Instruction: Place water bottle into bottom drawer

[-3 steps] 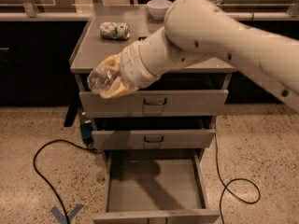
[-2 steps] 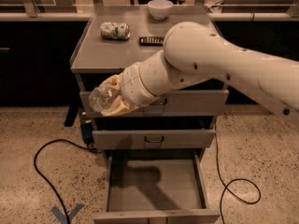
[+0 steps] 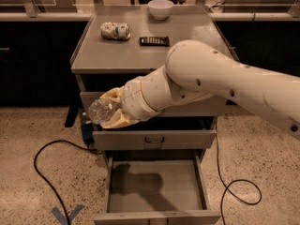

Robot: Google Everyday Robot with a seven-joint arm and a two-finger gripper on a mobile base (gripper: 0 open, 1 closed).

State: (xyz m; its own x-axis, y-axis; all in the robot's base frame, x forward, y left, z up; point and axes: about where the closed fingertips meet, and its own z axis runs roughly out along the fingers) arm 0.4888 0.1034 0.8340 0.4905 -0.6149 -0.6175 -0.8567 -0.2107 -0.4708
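My gripper is shut on the water bottle, a small clear crinkled bottle that sticks out to the left of the cream fingers. It hangs in front of the cabinet's left side, level with the top drawer front and above the middle drawer. The bottom drawer is pulled out below, with a bare grey floor and my arm's shadow on it. My big cream arm comes in from the right and hides most of the top drawer.
On the cabinet top lie a crushed white-green can, a dark flat bar and a white bowl. Black cables run over the speckled floor on both sides. A blue tape mark is at the lower left.
My gripper with the bottle has come down from the cabinet's top edge to the level of the top drawer front. The arm has dropped with it, uncovering the dark bar.
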